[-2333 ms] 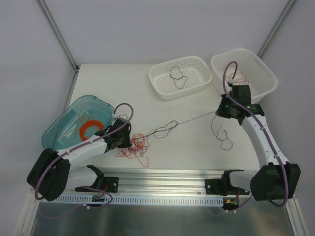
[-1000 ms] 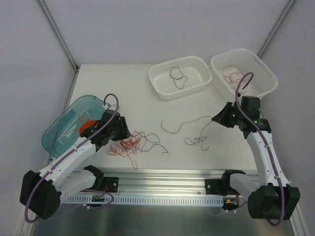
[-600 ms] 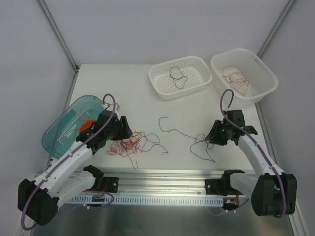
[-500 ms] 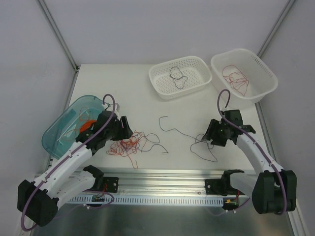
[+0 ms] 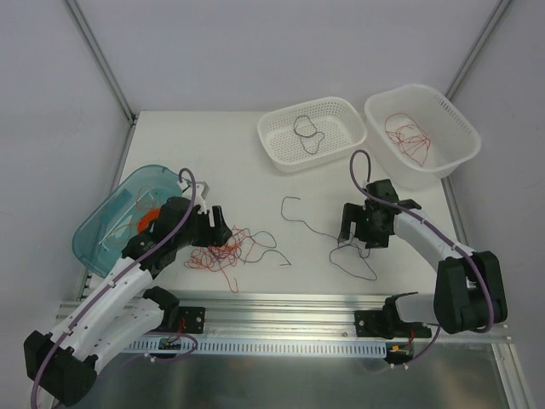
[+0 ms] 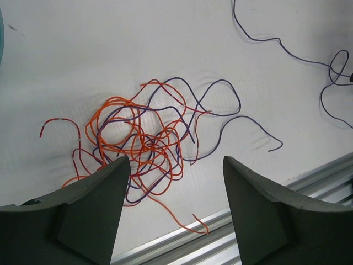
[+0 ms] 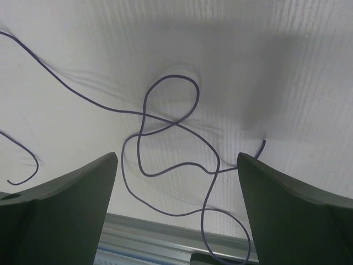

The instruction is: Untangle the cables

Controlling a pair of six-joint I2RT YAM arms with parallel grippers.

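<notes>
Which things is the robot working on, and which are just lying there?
For the job: red-and-dark tangle; loose dark cable; middle white basket with a dark cable; right white basket with red cables.
Just lying about: teal tub; orange coil.

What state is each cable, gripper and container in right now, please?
red and dark cable tangle: knotted, ungripped
loose dark cable: apart from the tangle, lying in loops
left gripper: open, above the tangle
right gripper: open, above the loose dark cable
left white basket: holds one dark cable
right white basket: holds red cables
teal bin: holds an orange coil
</notes>
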